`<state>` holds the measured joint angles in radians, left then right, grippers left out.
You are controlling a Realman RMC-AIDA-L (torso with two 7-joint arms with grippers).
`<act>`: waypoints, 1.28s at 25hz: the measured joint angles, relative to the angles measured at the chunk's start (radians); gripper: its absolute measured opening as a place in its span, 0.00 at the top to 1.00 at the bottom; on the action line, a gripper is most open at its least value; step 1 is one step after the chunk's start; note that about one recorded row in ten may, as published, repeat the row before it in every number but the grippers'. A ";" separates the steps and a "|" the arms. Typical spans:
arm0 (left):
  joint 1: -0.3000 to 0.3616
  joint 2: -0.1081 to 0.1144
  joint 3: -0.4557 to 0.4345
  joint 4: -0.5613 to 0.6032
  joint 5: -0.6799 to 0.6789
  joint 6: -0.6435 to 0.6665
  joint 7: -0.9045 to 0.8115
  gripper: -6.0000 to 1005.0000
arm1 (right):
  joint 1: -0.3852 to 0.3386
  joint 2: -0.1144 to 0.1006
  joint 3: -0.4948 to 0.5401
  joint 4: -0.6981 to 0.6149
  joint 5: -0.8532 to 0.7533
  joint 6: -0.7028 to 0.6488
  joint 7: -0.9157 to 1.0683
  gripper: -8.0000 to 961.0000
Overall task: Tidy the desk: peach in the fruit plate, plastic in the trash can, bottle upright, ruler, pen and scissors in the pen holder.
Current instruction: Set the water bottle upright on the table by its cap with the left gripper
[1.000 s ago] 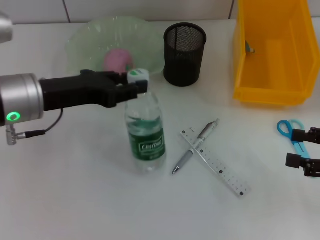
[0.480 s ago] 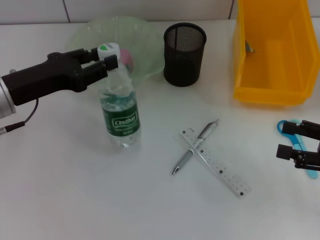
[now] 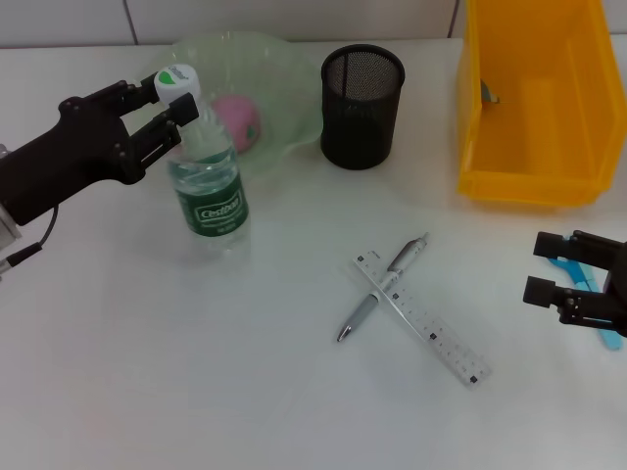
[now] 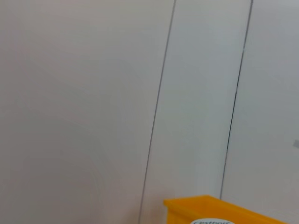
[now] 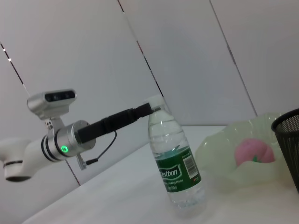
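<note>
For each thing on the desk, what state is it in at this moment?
Bottle: upright, cap on, held at the neck by the left tool.
Peach: in the fruit plate.
Pen holder: upright, empty.
Pen: lying across the ruler.
Scissors: flat, under the right tool.

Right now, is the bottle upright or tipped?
Upright. The bottle is held with a slight lean beside the plate, cap up, with the left gripper closed on its neck.
</note>
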<state>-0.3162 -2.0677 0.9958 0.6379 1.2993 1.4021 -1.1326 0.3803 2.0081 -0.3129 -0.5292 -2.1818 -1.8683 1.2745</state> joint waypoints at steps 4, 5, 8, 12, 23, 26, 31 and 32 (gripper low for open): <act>-0.007 -0.001 -0.015 -0.093 -0.063 0.036 0.186 0.57 | 0.002 0.004 0.000 0.007 0.011 0.001 -0.003 0.15; -0.010 -0.001 -0.015 -0.113 -0.077 0.048 0.231 0.57 | 0.004 0.005 0.000 0.010 0.011 0.001 -0.003 0.15; -0.016 -0.002 -0.016 -0.161 -0.099 0.072 0.328 0.57 | 0.009 0.010 0.000 0.013 0.011 0.001 -0.004 0.15; -0.041 -0.006 -0.015 -0.237 -0.110 0.081 0.428 0.57 | 0.013 0.015 0.000 0.013 0.011 0.002 -0.005 0.15; -0.096 -0.009 -0.019 -0.363 -0.175 0.074 0.529 0.57 | 0.027 0.018 -0.006 0.026 0.011 0.003 -0.006 0.15; -0.105 -0.010 -0.019 -0.382 -0.175 0.058 0.530 0.57 | 0.027 0.018 -0.007 0.026 0.011 0.003 -0.006 0.15; -0.117 -0.010 -0.019 -0.412 -0.175 0.042 0.549 0.57 | 0.031 0.019 -0.008 0.026 0.011 0.002 -0.006 0.15; -0.117 -0.010 -0.019 -0.414 -0.175 0.042 0.552 0.57 | 0.033 0.020 -0.009 0.026 0.011 0.001 -0.006 0.15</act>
<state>-0.4336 -2.0779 0.9771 0.2243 1.1245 1.4444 -0.5803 0.4129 2.0283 -0.3215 -0.5031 -2.1704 -1.8669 1.2685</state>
